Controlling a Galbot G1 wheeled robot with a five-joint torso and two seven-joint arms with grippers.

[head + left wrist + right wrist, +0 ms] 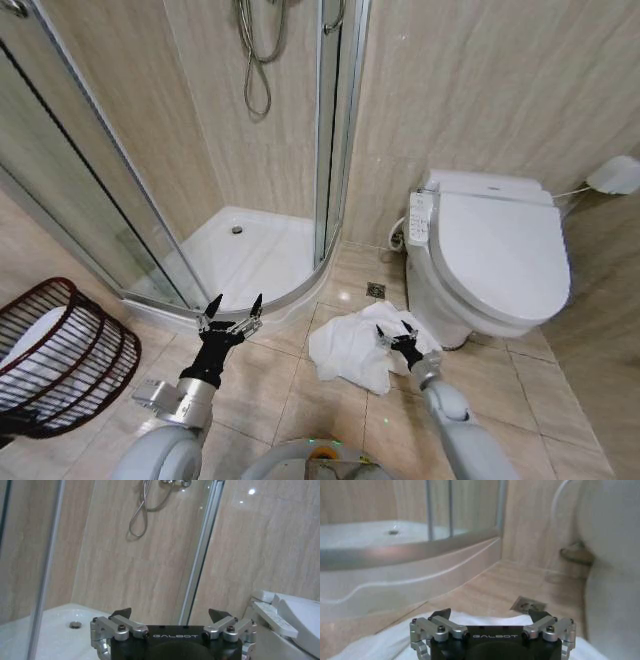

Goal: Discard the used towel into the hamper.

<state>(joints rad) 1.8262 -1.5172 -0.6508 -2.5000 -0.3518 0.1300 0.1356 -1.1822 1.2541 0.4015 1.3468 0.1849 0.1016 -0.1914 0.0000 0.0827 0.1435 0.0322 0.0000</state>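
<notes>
From the head view, the crumpled white cloth towel (352,345) lies on the floor beside the white toilet (490,260); the right gripper (399,336) is spread open low over its toilet-side edge. A shallow pinch may catch only one fold, and the towel could slip out during carrying to the dark reddish-brown open-weave round hamper (60,355), which stands far from the toilet, to the left of the shower. The left gripper (232,312), also released, hangs in the air between the two. In the left wrist view its fingers (121,613) hold nothing. In the right wrist view the white cloth (485,620) lies just under the open fingertips (441,614).

Open floor: bare tiles between the hamper (60,355) and the towel (355,345).
Blocking right: toilet (490,260) just beside towel.
Blocking ahead: shower base (250,255), glass door (90,170).
</notes>
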